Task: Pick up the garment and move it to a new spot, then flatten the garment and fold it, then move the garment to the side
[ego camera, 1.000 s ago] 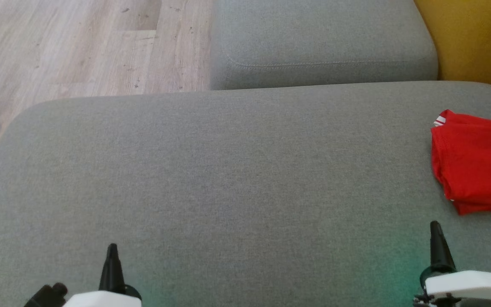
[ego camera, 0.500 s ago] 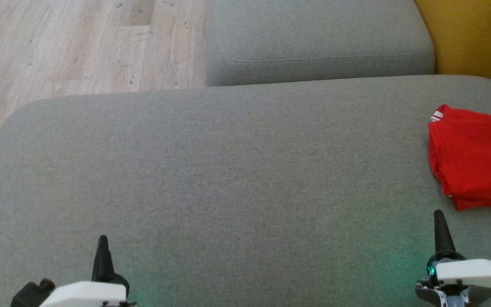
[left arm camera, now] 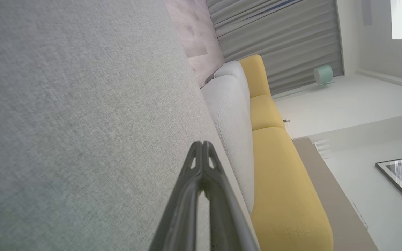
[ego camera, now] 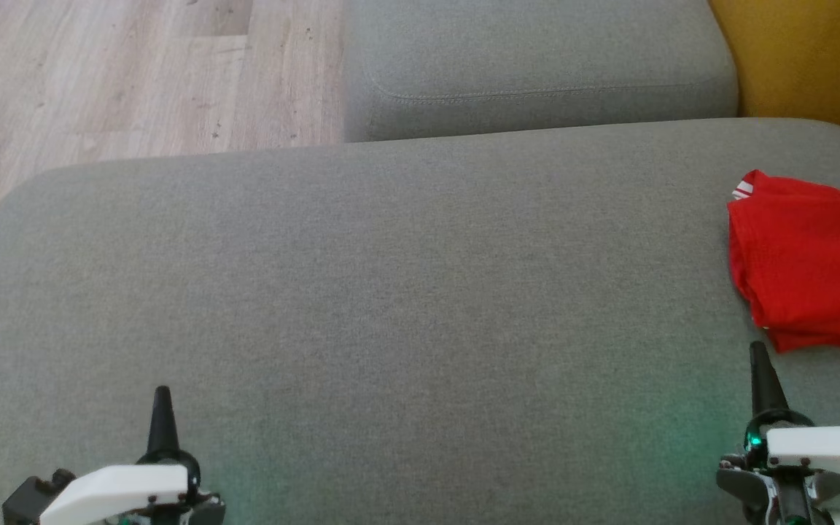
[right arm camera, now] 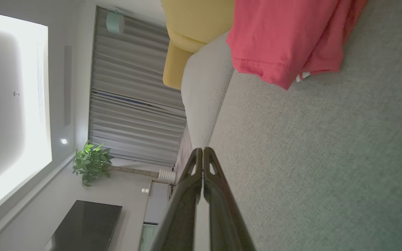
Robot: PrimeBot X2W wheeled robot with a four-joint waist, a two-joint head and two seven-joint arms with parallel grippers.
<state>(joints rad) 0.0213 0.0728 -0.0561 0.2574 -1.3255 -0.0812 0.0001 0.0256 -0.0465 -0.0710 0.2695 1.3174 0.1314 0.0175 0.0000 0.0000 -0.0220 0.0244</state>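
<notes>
The garment (ego camera: 810,266), red with a bit of white striping at one corner, lies folded at the right edge of the grey sofa seat (ego camera: 405,292); it also appears at the top of the right wrist view (right arm camera: 284,38). My right gripper (ego camera: 757,352) sits just below the garment's near corner, shut and empty, its fingers (right arm camera: 202,153) pressed together. At the lower left my left gripper (ego camera: 162,397) is shut too, holding nothing, with its tips (left arm camera: 201,146) touching over bare fabric.
A second grey cushion (ego camera: 537,65) lies beyond the seat, with wood floor (ego camera: 114,73) to the left and a yellow sofa part (ego camera: 814,58) at the upper right. The broad middle of the seat is bare fabric.
The head view has shifted, so the whole scene slid up and slightly left. Both shut grippers sit a little higher in the picture; the garment lies as before.
</notes>
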